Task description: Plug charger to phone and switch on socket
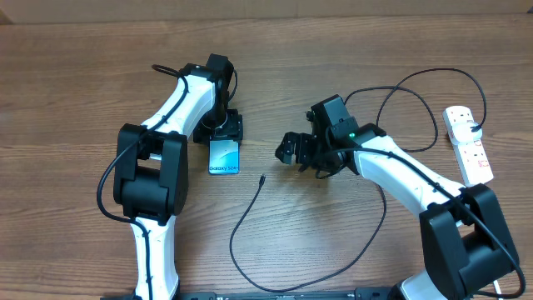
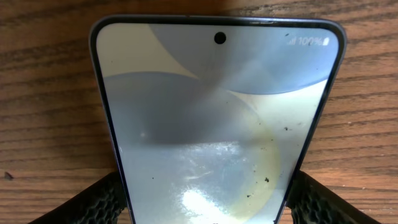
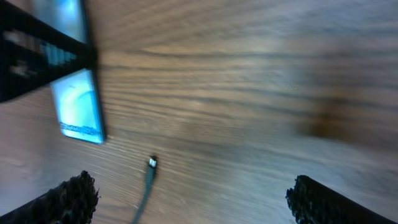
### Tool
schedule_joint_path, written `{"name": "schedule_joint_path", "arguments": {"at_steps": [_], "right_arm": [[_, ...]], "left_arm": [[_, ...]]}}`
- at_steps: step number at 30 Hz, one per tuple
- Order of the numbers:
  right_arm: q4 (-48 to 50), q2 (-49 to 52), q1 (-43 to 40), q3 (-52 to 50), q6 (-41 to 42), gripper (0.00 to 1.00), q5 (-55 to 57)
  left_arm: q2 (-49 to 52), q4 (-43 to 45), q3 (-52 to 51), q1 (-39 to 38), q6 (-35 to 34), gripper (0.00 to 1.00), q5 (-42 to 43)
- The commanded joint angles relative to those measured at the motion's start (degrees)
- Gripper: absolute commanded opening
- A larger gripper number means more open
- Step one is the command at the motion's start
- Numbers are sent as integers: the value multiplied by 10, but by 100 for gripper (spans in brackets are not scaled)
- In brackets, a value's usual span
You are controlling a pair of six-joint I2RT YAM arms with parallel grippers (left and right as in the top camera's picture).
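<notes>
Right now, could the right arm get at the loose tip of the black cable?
Probably yes. The right gripper is open and hovers near the tip of the charger, with only bare table between; the phone lies off to one side.

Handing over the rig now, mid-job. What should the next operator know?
Left gripper: shut on the slim black-edged smartphone with teal screen, flat on the wooden table.
Right gripper: open, empty, above the table.
Thin black charger cable's plug tip lies loose near the phone, unplugged.
White power strip sits at far right.
Left: grasp tip, plug in, flip switch.
</notes>
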Motion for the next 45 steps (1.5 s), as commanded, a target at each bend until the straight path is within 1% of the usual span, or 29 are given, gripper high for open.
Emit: {"name": "schedule_joint_path", "arguments": {"at_steps": [1, 3, 5, 6, 9, 12, 14, 20, 27, 30, 32, 38, 45], "right_arm": [[58, 4, 3, -30, 10, 100, -76], [104, 12, 3, -42, 31, 100, -105], [141, 29, 3, -43, 59, 100, -129], [164, 40, 5, -43, 71, 100, -134], [216, 59, 14, -43, 77, 100, -133], [263, 70, 27, -43, 81, 100, -120], [268, 71, 35, -43, 81, 100, -99], [266, 71, 55, -43, 75, 100, -91], [265, 71, 68, -43, 74, 100, -88], [265, 72, 78, -43, 75, 100, -71], [267, 72, 84, -43, 85, 100, -58], [292, 74, 100, -43, 94, 100, -45], [308, 83, 106, -43, 148, 100, -27]], "left_arm": [[12, -2, -23, -5, -8, 70, -4], [12, -4, -23, -3, -8, 68, -2], [12, -4, -23, -2, -8, 68, -2], [12, -3, -23, -2, -9, 70, -2], [12, 1, -23, -2, -9, 86, 2], [12, 4, -23, -8, -9, 89, -5], [13, 4, -24, -13, -12, 89, -22], [13, 3, -26, -25, -24, 87, -34], [13, -2, -34, -26, -23, 74, -34], [13, -12, -34, -23, -23, 67, -31], [12, -18, -34, -19, -18, 65, -24], [12, -26, -34, 4, 34, 65, 70], [12, -47, -34, 40, 83, 64, 148]]}}
